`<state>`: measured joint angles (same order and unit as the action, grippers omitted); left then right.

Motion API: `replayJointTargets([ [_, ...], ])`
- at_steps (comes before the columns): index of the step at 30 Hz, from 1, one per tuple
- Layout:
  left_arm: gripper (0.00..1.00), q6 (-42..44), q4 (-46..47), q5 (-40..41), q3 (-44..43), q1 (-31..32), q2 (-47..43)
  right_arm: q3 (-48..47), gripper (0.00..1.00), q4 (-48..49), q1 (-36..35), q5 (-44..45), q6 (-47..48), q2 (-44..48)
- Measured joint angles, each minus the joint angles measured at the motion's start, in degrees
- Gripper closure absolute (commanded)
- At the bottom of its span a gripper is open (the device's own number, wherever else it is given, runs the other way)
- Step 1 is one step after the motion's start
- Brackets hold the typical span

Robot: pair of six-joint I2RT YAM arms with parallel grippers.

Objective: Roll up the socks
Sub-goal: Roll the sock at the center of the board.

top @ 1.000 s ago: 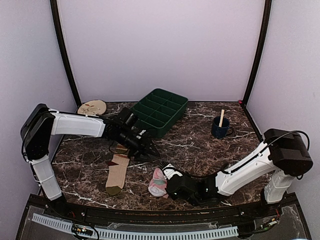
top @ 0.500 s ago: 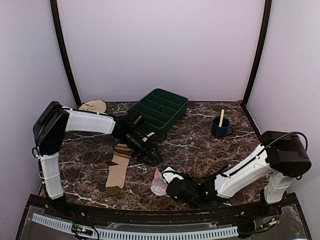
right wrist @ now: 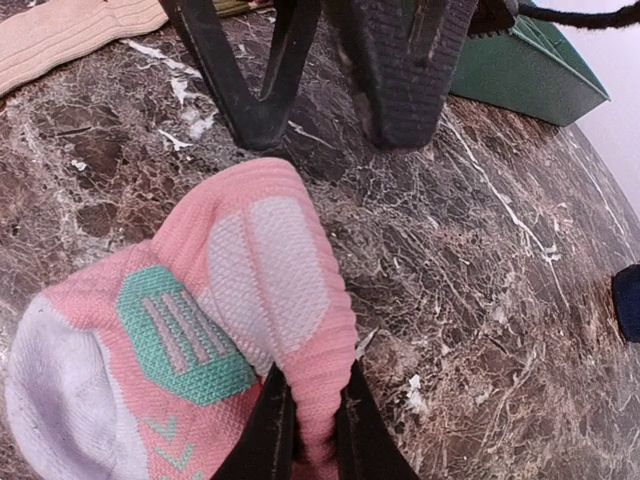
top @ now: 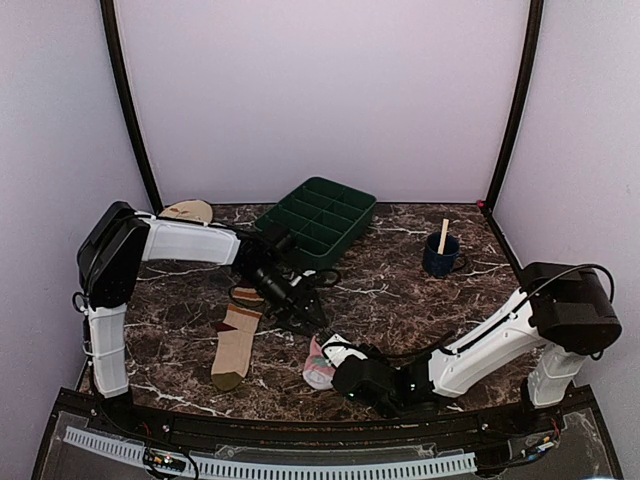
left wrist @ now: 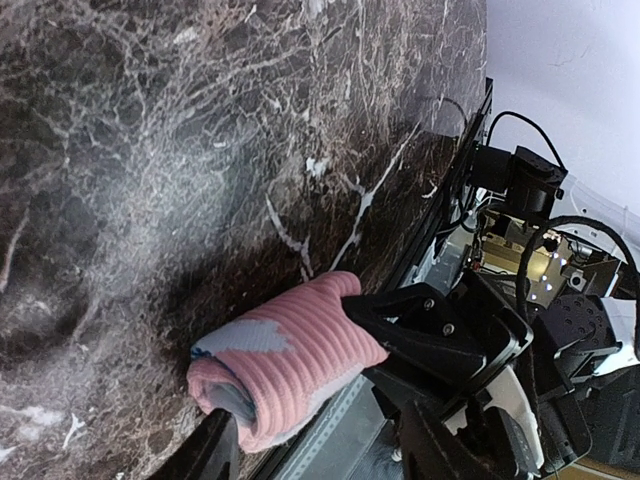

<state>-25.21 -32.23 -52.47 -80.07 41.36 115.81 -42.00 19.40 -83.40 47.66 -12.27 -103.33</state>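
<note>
The pink sock (top: pixel 317 367) lies rolled up near the table's front edge, with teal and white patches (right wrist: pixel 180 335) showing. My right gripper (top: pixel 340 364) is shut on a fold of it (right wrist: pixel 312 388); in the left wrist view its black jaws clamp the roll (left wrist: pixel 290 350). My left gripper (top: pixel 309 319) hangs open just behind the pink sock, its fingers (left wrist: pixel 216 448) straddling the roll's near side without touching it. The beige striped sock (top: pixel 235 340) lies flat to the left, apart from both grippers.
A green compartment tray (top: pixel 322 222) stands at the back centre. A blue mug (top: pixel 440 258) holding a wooden stick is at the back right. A round beige disc (top: pixel 185 212) lies at the back left. The table's front rail runs right beside the pink sock.
My left gripper has moved slightly closer to the pink sock, and its jaws have widened a little. The right gripper keeps its hold.
</note>
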Motion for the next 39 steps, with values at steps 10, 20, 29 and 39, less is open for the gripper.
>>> replayJointTargets([
  [10,0.39,-1.46,-1.05,-1.99,0.07,1.25,0.46,-0.48,1.00,0.94,-0.48,1.81,2.32,-1.46],
  [20,0.38,-2.03,-3.50,-1.95,-0.57,2.80,2.38,-0.57,1.00,1.95,-0.70,3.13,4.52,-1.90],
  [29,0.63,-2.60,-5.35,-1.86,-0.61,4.20,3.89,-0.55,1.00,2.73,-1.49,4.02,4.79,-1.90],
  [39,0.91,-4.35,-5.53,-0.96,-0.85,4.68,4.50,0.28,1.00,2.89,-2.12,4.72,4.26,-1.90],
])
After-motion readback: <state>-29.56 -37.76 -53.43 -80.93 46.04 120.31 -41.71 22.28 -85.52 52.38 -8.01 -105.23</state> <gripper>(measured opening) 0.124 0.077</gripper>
